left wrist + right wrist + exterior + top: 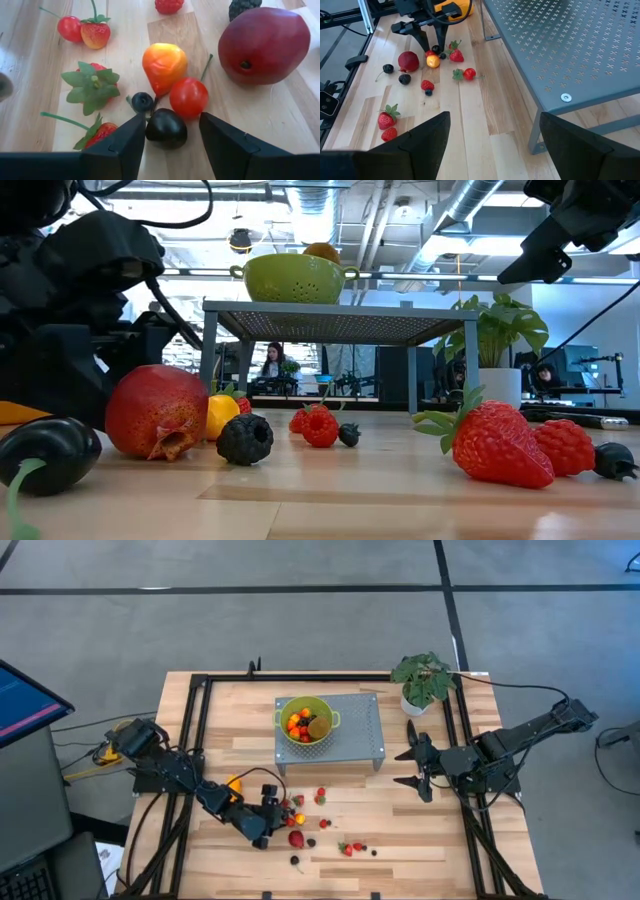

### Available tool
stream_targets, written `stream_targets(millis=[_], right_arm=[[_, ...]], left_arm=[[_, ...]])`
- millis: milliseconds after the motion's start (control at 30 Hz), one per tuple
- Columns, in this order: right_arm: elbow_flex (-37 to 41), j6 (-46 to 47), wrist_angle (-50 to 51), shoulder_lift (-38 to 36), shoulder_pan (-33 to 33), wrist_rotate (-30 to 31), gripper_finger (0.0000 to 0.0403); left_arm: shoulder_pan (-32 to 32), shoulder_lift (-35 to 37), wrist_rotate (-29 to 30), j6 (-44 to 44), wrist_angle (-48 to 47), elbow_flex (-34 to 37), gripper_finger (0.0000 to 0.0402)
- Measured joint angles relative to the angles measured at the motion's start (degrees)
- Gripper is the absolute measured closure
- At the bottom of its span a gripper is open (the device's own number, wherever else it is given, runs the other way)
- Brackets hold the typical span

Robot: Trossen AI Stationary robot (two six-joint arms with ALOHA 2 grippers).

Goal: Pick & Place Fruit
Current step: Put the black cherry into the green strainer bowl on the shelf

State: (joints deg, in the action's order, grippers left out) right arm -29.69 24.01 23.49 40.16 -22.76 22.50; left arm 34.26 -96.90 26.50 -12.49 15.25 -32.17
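The left gripper point(167, 142) is low over the wooden table point(420, 840), down among the little fruit. Its two dark fingers point(125, 145) are spread apart, and a small dark plum point(166, 128) lies right between them on the wood. The fingers stand just beside the plum on each side, and you cannot tell if they touch it. A red cherry point(188, 97) sits just past the plum, touching it or nearly so. A tiny blueberry point(142, 101) is next to it, and an orange-yellow pear point(164, 62) lies behind them. A big red round fruit point(262, 45) rests off to one side. Strawberries point(95, 34) lie scattered nearby.

More berries lie loose farther along the table point(352, 848). A green colander point(306, 720) sits on top of a grey metal rack point(355, 730), and it holds some orange and red fruit.

The right gripper point(412, 768) waits beside the rack, up off the table, with its fingers wide apart and nothing in them. A potted plant point(422, 680) stands at the back.
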Motion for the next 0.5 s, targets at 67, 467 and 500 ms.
stream_targets(millis=[67, 467, 500], right_arm=[[0.0, 0.0, 0.0, 0.0, 0.0, 0.0, 0.0101], [0.0, 0.0, 0.0, 0.0, 0.0, 0.0, 0.0101], [0.0, 0.0, 0.0, 0.0, 0.0, 0.0, 0.0101]], left_arm=[[0.0, 0.0, 0.0, 0.0, 0.0, 0.0, 0.0232], [0.0, 0.0, 0.0, 0.0, 0.0, 0.0, 0.0288], [0.0, 0.0, 0.0, 0.0, 0.0, 0.1, 0.0286]])
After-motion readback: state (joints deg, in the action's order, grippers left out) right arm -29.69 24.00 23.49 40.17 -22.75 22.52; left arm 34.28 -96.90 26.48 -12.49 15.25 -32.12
